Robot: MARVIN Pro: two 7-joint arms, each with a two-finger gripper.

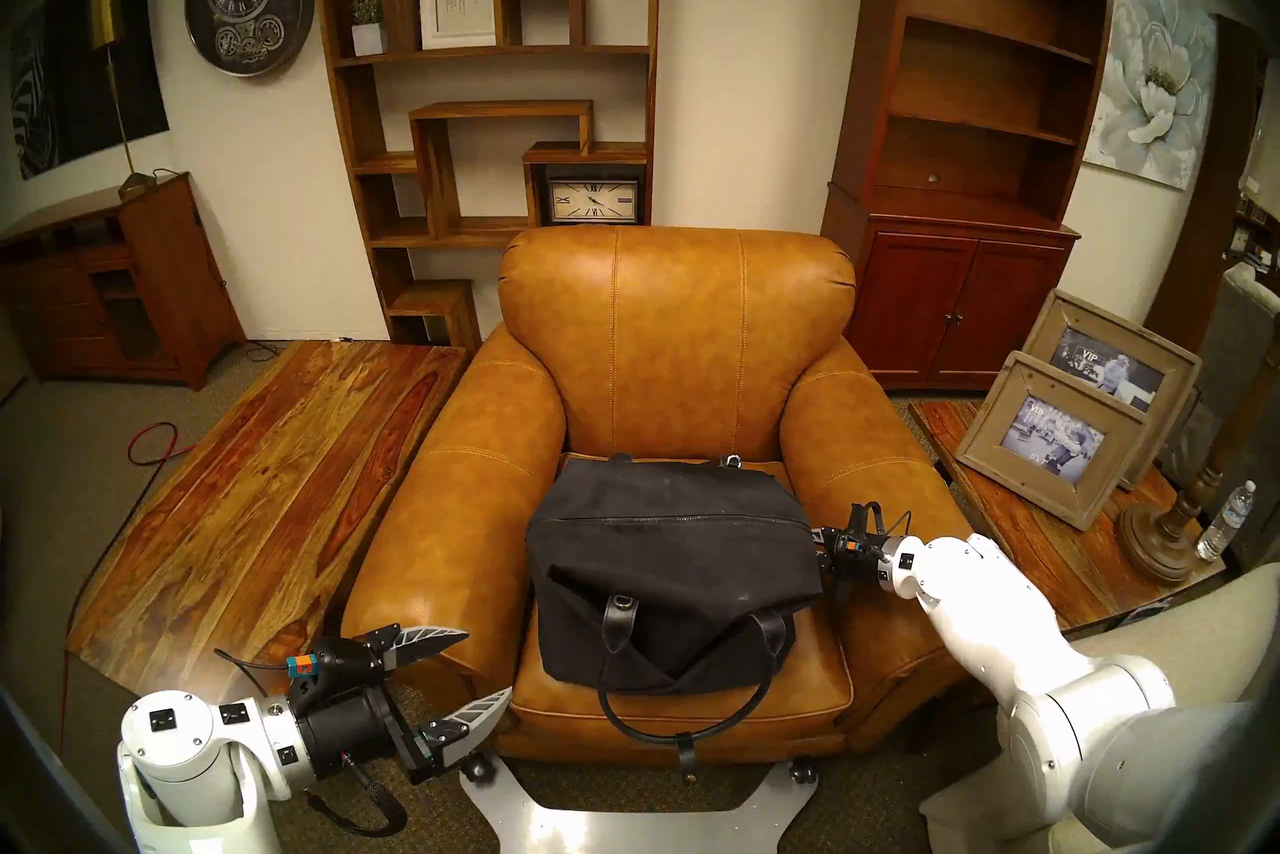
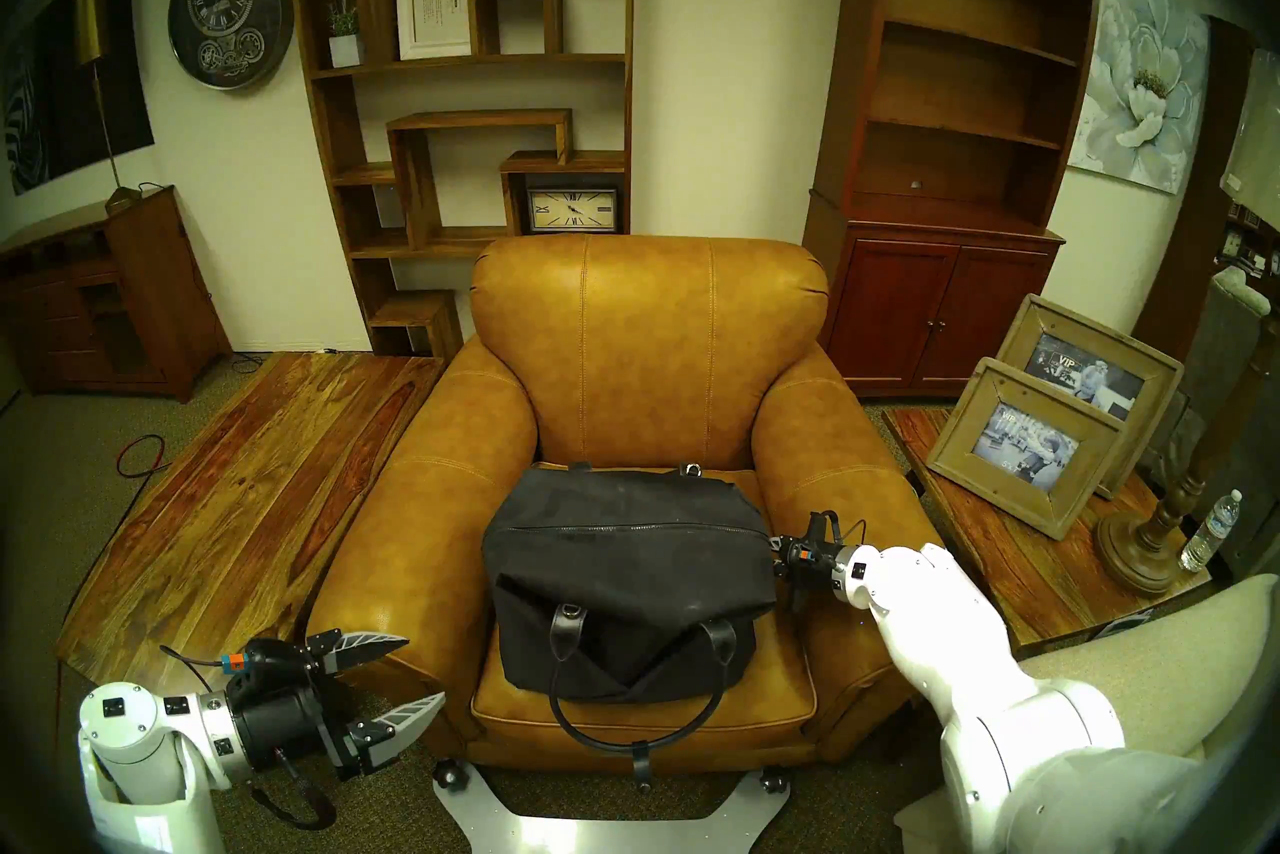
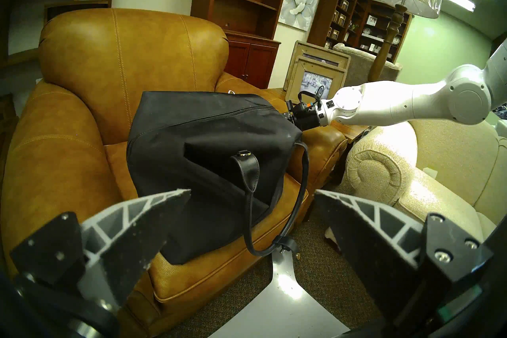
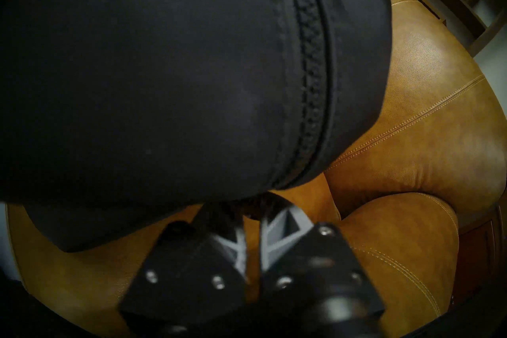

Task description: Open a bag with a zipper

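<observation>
The black canvas bag (image 1: 665,568) lies on the seat of a tan leather armchair (image 1: 679,346). Its zipper (image 1: 665,516) runs closed across the top, nearly the full width. A black leather loop handle (image 1: 686,721) hangs over the seat's front edge. My right gripper (image 1: 821,547) is at the bag's right end. In the right wrist view its fingers (image 4: 277,227) stand nearly together, tips tucked under the bag (image 4: 137,68) where the zipper (image 4: 310,82) ends. They are still closing there. My left gripper (image 1: 488,660) is wide open and empty by the chair's left armrest front.
A low wooden table (image 1: 277,485) stands left of the chair. A side table (image 1: 1039,554) on the right holds two picture frames (image 1: 1053,444), a lamp base (image 1: 1157,537) and a water bottle (image 1: 1226,520). A cream sofa arm (image 3: 389,164) is near my right arm.
</observation>
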